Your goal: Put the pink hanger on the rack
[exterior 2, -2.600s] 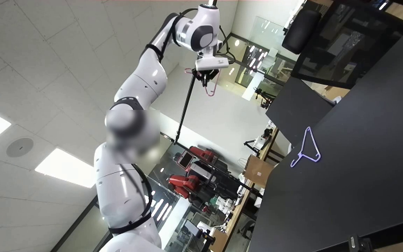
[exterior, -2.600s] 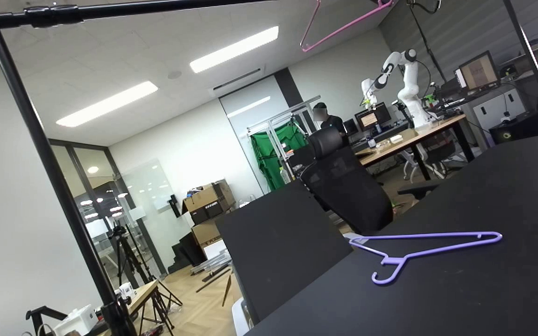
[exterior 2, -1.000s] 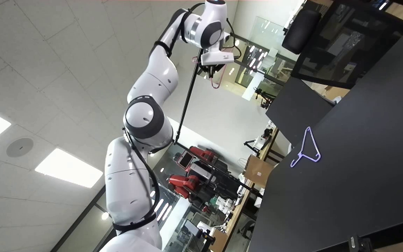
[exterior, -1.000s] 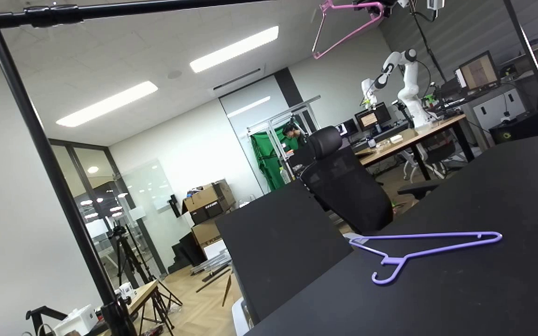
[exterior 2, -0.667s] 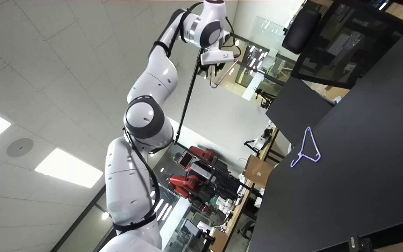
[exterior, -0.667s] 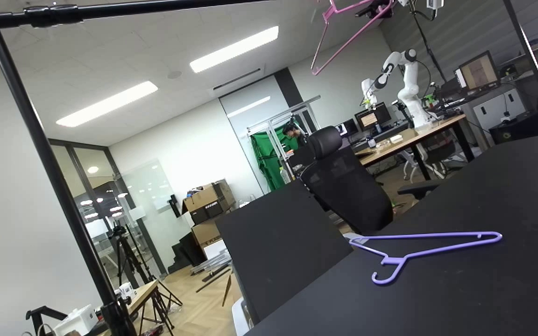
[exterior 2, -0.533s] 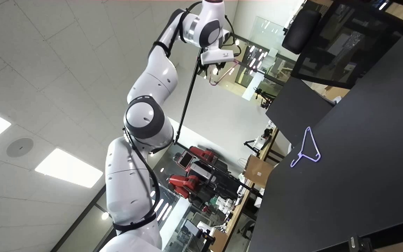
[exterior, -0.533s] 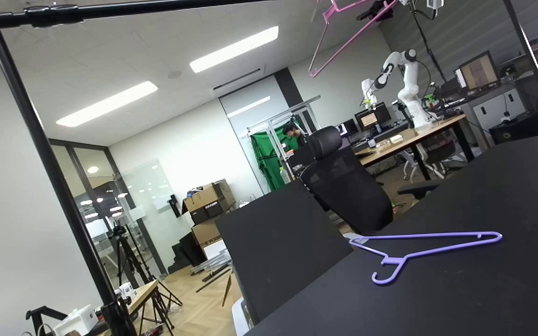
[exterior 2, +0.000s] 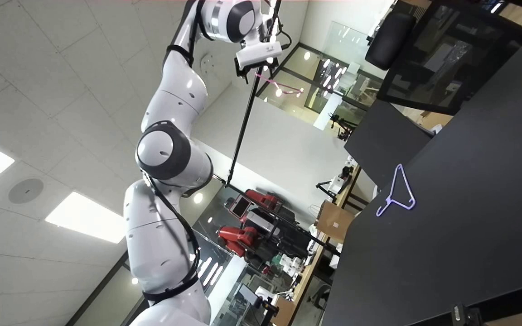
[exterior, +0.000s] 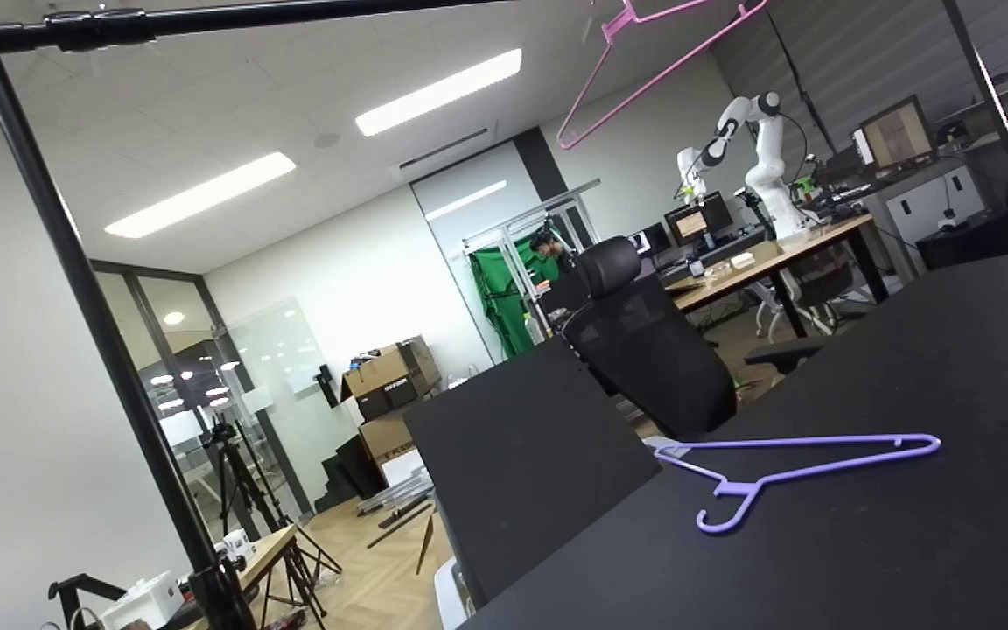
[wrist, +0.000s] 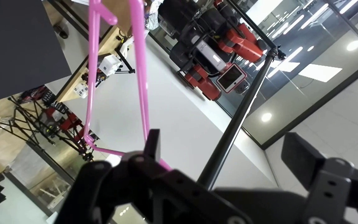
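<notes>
Dangling pink hanger point(exterior: 668, 73) (top out-of-frame)

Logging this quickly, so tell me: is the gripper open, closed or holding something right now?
Gripper: open, jaws wide apart, not gripping the pink hanger.

Pink hanger point(wrist: 141, 68) aloft by black rack point(wrist: 238, 122)

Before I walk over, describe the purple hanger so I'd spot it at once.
Find the big black table near the mesh-backed office chair. Near its edge lies the purple hanger, a thin open triangle with a hook. Unlike the pink hanger, which is up in the air, it lies on the table.
</notes>
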Action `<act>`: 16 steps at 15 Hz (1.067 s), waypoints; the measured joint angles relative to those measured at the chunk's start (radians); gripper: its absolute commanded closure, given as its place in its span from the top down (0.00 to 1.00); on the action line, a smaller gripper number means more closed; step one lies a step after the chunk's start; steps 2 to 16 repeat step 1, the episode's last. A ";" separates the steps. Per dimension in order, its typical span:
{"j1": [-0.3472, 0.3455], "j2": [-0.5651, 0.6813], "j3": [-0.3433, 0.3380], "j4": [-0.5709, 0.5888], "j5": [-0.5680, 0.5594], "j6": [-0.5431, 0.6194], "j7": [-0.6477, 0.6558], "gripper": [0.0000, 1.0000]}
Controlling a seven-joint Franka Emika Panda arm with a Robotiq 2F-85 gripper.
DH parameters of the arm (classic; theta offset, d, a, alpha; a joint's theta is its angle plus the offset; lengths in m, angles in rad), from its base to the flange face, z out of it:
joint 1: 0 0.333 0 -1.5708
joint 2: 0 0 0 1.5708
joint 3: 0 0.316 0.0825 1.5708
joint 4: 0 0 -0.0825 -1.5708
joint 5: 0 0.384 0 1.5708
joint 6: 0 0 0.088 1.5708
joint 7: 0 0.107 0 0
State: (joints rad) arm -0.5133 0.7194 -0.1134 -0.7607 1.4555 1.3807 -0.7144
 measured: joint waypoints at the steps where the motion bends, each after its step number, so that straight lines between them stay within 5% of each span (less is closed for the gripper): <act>1: 0.002 0.002 0.000 0.000 -0.002 0.000 0.000 1.00; 16: 0.002 0.002 0.000 0.000 -0.002 0.000 0.000 1.00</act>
